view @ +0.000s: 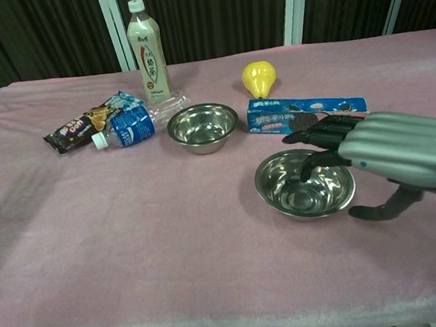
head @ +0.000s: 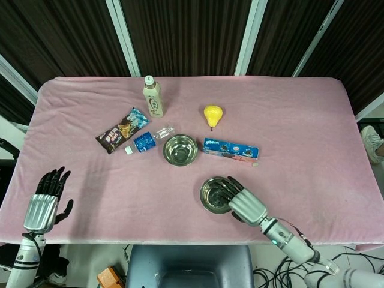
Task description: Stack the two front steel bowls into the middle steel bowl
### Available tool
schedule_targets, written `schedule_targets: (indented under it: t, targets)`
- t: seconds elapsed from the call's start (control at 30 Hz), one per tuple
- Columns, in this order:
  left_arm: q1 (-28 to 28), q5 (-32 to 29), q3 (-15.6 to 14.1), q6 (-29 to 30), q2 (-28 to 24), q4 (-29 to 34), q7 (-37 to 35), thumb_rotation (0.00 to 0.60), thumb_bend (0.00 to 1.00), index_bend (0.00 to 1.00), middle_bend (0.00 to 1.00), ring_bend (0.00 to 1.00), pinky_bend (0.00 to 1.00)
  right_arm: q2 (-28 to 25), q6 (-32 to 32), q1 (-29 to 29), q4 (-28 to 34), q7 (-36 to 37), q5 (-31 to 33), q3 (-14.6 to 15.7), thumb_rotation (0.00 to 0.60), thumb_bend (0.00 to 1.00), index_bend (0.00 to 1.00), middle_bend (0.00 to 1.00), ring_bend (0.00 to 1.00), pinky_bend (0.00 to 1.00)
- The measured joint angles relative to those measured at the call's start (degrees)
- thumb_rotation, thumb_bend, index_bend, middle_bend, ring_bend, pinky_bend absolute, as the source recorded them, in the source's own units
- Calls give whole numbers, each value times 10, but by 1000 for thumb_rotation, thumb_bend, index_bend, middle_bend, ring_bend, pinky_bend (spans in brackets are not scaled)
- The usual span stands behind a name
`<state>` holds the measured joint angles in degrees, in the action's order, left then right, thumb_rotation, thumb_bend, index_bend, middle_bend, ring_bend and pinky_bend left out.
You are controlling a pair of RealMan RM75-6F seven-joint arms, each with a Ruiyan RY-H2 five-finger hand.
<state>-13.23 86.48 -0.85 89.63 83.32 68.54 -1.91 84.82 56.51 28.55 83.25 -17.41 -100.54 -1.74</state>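
The front steel bowl (head: pixel 214 195) (view: pixel 298 188) sits upright on the pink cloth near the table's front. The middle steel bowl (head: pixel 180 150) (view: pixel 203 126) stands behind it, to the left, with nothing in it. My right hand (head: pixel 243 203) (view: pixel 391 153) reaches over the front bowl's right rim. Its fingertips (view: pixel 317 135) hang above the bowl's inside and its thumb stays outside the rim; it holds nothing. At the table's front left edge my left hand (head: pixel 44 201) hovers with fingers spread, far from both bowls, and the chest view does not show it.
A milk tea bottle (head: pixel 153 97) (view: pixel 148 50) stands at the back. A snack packet (head: pixel 123 129) and a lying water bottle (head: pixel 147 139) are left of the middle bowl. A yellow pear (head: pixel 212 114) and a cookie box (head: pixel 231 149) (view: pixel 306 116) lie right of it.
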Motion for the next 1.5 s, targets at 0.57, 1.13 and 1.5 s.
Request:
schedule_targets:
  t: [0.57, 1.13, 1.5]
  targets:
    - [15, 10, 6, -15, 15, -33, -41, 600, 413, 0, 0, 0, 100, 49, 40, 26, -83, 31, -9, 21, 600, 552, 782, 46, 0, 0]
    - [31, 14, 14, -11, 27, -69, -93, 600, 413, 0, 0, 0, 100, 36, 40, 90, -71, -63, 93, -115, 600, 553, 773, 59, 0, 0]
    - [31, 18, 22, -11, 26, -76, -104, 600, 413, 0, 0, 0, 101, 168, -55, 227, -177, -160, 207, -180, 600, 553, 748, 69, 0, 0]
